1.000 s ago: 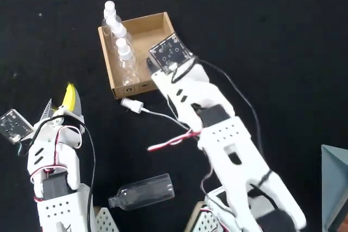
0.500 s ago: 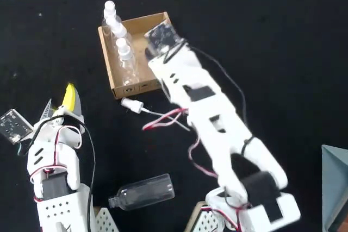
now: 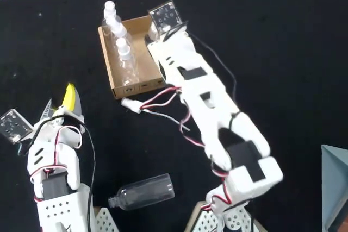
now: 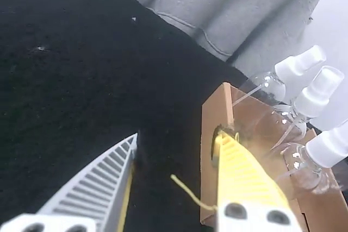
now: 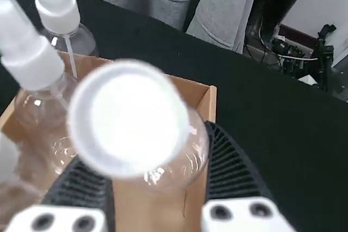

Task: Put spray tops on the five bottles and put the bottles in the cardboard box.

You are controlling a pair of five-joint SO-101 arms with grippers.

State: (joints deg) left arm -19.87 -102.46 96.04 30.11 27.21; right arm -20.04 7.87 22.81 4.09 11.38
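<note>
High view: three bottles [image 3: 126, 57] in box [image 3: 137, 87]

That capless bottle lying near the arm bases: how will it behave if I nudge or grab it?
The capless bottle lies on its side on the table and looks round, so a nudge would probably roll it. It appears clear and empty, so it is likely light and easily knocked away. Its smooth wall may slip in a grasp.

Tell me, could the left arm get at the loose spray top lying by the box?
Probably yes: the left gripper is open, with bare table between it and the spray top.
</note>
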